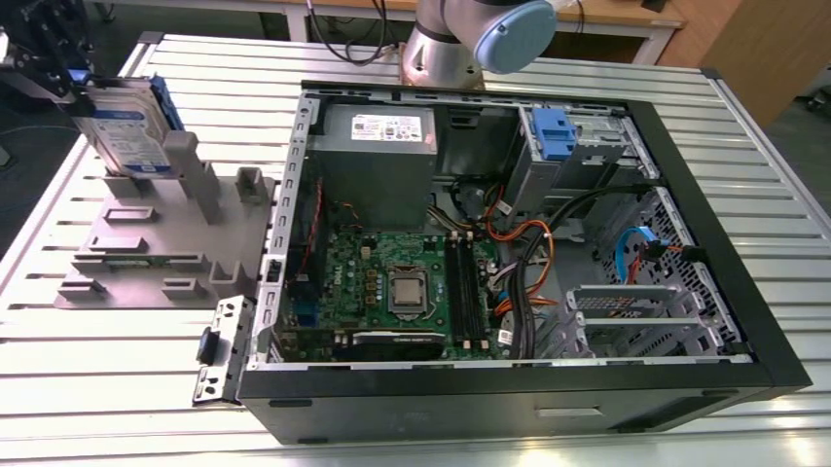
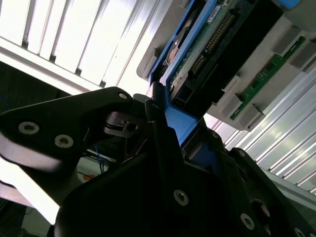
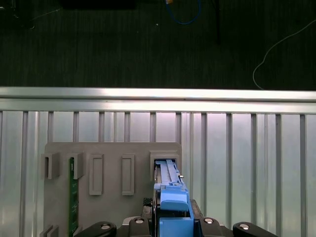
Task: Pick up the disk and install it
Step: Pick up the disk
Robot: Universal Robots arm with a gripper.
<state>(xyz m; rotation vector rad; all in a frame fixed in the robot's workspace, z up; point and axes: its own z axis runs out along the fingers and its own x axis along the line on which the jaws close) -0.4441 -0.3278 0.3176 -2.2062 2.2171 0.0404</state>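
Grip status: the gripper (image 3: 171,223) is closed on the disk (image 3: 167,180), and its fingers (image 2: 155,112) clamp the blue side rail (image 2: 178,124) at the end of the disk nearest the wrist. The disk stands on edge and extends straight away from the fingertips. Its far end is at or inside a slot of the grey fixture plate (image 3: 111,210); how deep it sits cannot be told. A green memory module (image 3: 73,197) stands in another slot, well to one side of the gripper. The open computer case (image 1: 520,394) lies well apart from the gripper, toward the exterior view's right, on the slatted aluminium table (image 1: 104,370).

Step in hand, as judged: extraction of the disk from its slot.

Recommended practice:
- Keep the pull in line with the slot walls. A tilted disk is likely to bind against the fixture.
- Hold clamping force constant. The rail is plastic and may flex or slip under a sideways load.
- Move slowly until the far end of the disk is clear of the slot rim.
- Keep the exposed connector pins (image 2: 217,32) away from the fixture edges.
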